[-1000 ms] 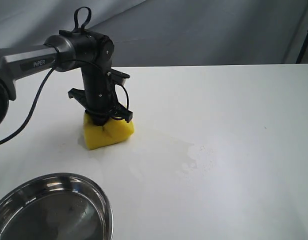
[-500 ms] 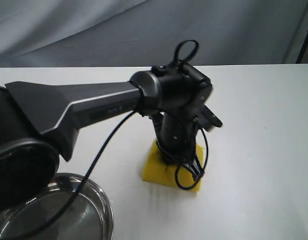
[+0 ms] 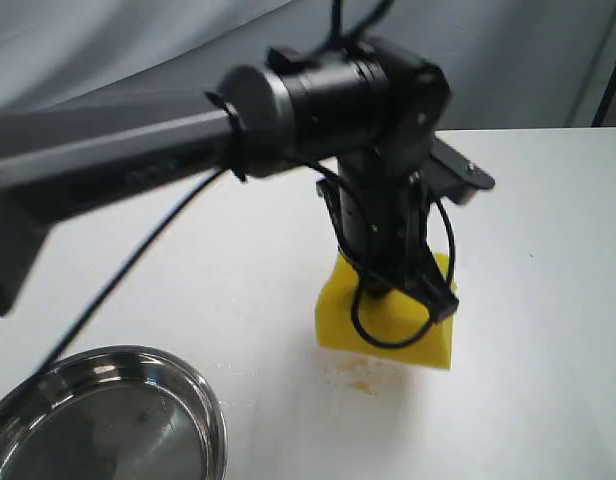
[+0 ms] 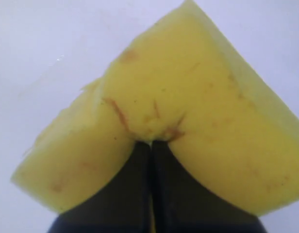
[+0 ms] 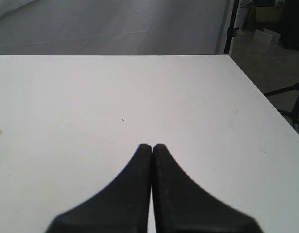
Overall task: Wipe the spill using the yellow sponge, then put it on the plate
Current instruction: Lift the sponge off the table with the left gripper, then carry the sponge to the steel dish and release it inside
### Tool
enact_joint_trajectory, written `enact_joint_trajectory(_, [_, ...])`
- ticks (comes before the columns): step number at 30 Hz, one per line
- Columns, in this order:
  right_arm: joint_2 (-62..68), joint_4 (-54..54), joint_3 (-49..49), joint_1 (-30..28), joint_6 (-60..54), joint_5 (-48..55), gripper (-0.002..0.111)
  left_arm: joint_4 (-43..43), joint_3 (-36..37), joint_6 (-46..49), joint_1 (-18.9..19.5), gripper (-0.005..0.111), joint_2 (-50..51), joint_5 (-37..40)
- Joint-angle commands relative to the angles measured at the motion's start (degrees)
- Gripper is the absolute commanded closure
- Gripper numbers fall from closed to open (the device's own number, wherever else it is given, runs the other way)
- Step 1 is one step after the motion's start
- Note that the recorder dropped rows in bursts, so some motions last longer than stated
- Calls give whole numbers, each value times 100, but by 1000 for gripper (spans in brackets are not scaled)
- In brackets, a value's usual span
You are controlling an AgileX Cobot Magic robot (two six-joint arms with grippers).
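Observation:
My left gripper (image 3: 393, 285) is shut on the yellow sponge (image 3: 386, 320), pinching its top so the foam bulges either side of the fingers (image 4: 140, 194). The sponge (image 4: 188, 97) hangs clear of the white table and carries brown streaks. Faint amber droplets of the spill (image 3: 360, 380) lie on the table just in front of the sponge. The steel plate (image 3: 210, 420) sits at the near left corner, apart from the sponge. My right gripper (image 5: 152, 145) is shut with nothing in it, above bare table; it is out of the exterior view.
The left arm (image 3: 188, 150) reaches across the table from the left, with a black cable (image 3: 138, 260) hanging under it. A grey backdrop (image 3: 488, 60) hangs behind the table. The table's right edge (image 5: 256, 92) and a stand (image 5: 230, 26) appear in the right wrist view.
The left gripper has moved the sponge from left of the table's centre across to the middle right, over the wet patch. The plate has stayed put.

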Motion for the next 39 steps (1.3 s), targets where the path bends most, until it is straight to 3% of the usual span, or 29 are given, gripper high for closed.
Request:
enact_joint_trajectory(1, [18,-72,15,24,-9,-66,108,0,14,-227,429,107,-693,-19])
enact_joint_trajectory(6, [18,-72,15,24,-9,-66,108,0,255,-415,835,107,-1213,-19])
enact_joint_trajectory(14, [18,-72,15,24,-9,-66,108,422,2593,-894,1095,107,-2365,-19])
enact_joint_trajectory(20, [18,-72,15,24,-9,-66,108,401,4020,-1366,1120,107,-3283,-293])
enact_joint_trajectory(29, [18,-72,15,24,-9,-66,108,390,5395,-2208,1120,107,-4405,-729])
enact_joint_trajectory(35, [18,-72,15,24,-9,-66,108,421,6179,-2197,1120,107,-4667,-1020])
enact_joint_trajectory(39, [18,-72,15,24,-9,-66,108,397,6731,-2325,1120,107,-4667,-1748])
